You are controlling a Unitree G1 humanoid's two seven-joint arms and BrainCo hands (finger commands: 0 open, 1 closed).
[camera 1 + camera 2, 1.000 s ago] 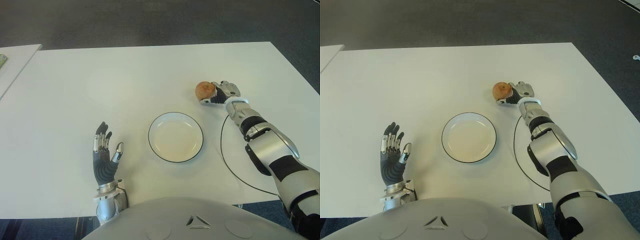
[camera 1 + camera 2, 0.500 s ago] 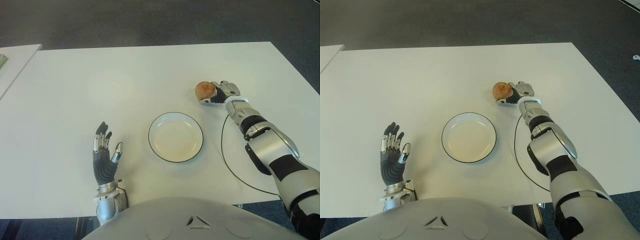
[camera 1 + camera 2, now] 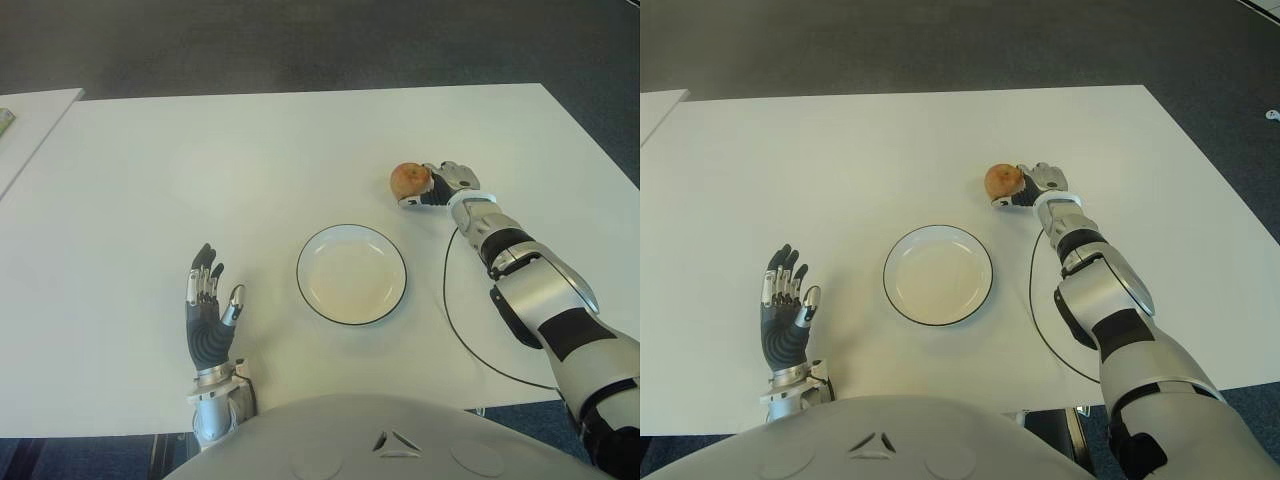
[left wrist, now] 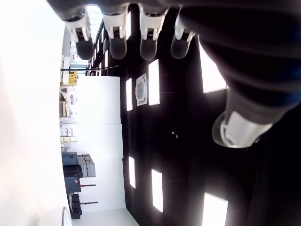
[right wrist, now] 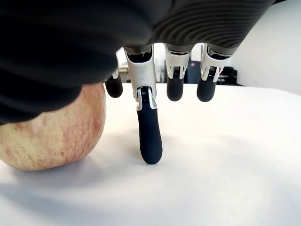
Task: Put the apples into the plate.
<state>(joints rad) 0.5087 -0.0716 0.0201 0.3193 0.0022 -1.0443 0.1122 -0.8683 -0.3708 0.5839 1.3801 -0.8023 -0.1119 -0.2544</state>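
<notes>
- Right of centre in the eye views, one apple (image 3: 408,180) sits on the table (image 3: 150,170) — beyond the single empty plate (image 3: 351,273).
- Right wrist view alone shows the right hand (image 3: 446,184) beside it, fingers (image 5: 149,136) spread, one tip down, gripping nothing.
- Lower left — left hand (image 3: 209,310), open.

Bright, even light – soft shadows, blurred wrist closeups

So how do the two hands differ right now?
The right hand is stretched out beyond the plate, beside the apple with fingers pointing down at the table; the left hand shows near the body, left of the plate, fingers up. Both are open and hold nothing.
</notes>
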